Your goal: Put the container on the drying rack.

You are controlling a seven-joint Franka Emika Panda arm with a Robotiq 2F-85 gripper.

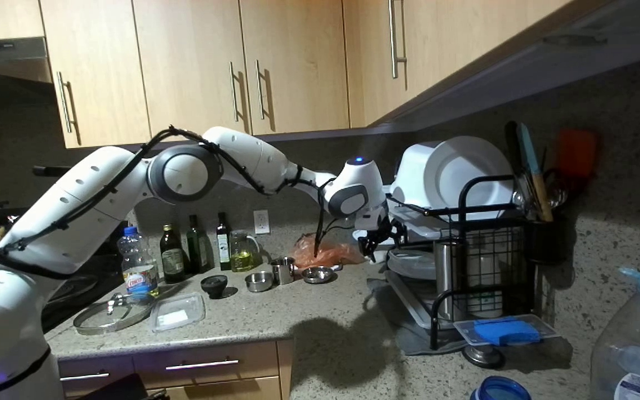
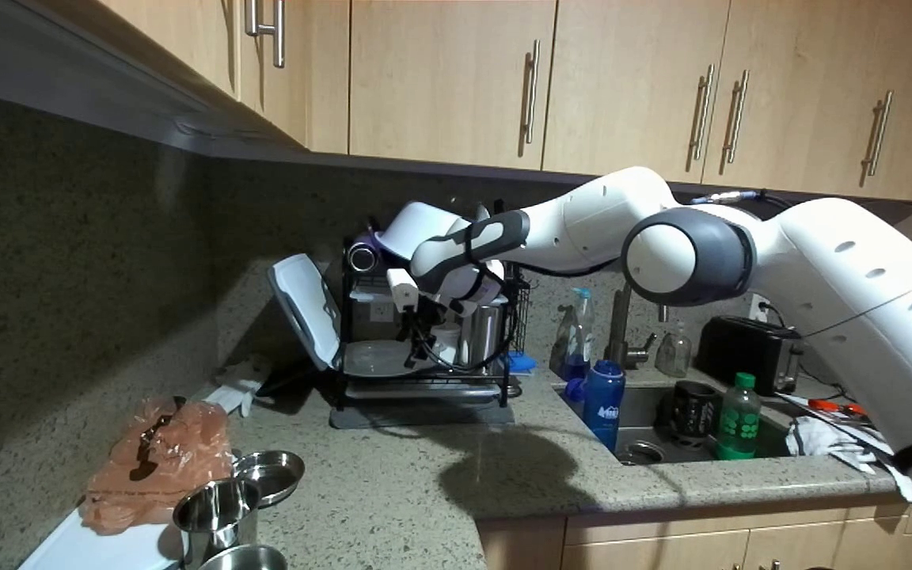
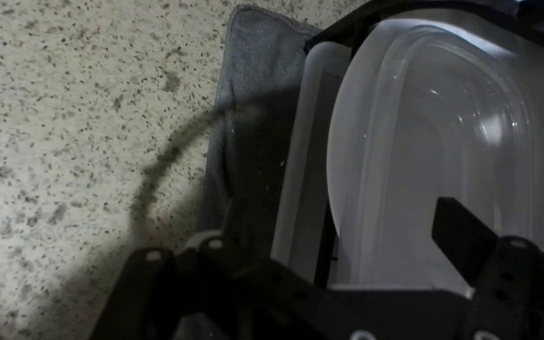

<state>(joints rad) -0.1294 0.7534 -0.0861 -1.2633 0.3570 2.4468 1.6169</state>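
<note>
The drying rack [image 1: 463, 214] is black wire with two levels, over a grey mat; it also shows in an exterior view [image 2: 345, 313]. A clear, rounded plastic container [image 3: 446, 118] rests on the lower level, on what looks like a pale plate; it shows small in an exterior view [image 1: 413, 263]. My gripper [image 3: 343, 212] is open, with its fingers spread apart over the near end of the container. Nothing shows held between them. In both exterior views the gripper [image 1: 384, 244] [image 2: 415, 340] is at the rack's open side. Whether a finger touches the container cannot be told.
White dishes [image 1: 467, 172] fill the rack's upper level. A metal cylinder [image 1: 449, 278] stands in the lower level. A white board [image 2: 305, 309] leans at the rack's side. Metal bowls [image 1: 317, 274], an orange bag [image 2: 163, 459] and a clear flat tray [image 1: 178, 312] are on the counter.
</note>
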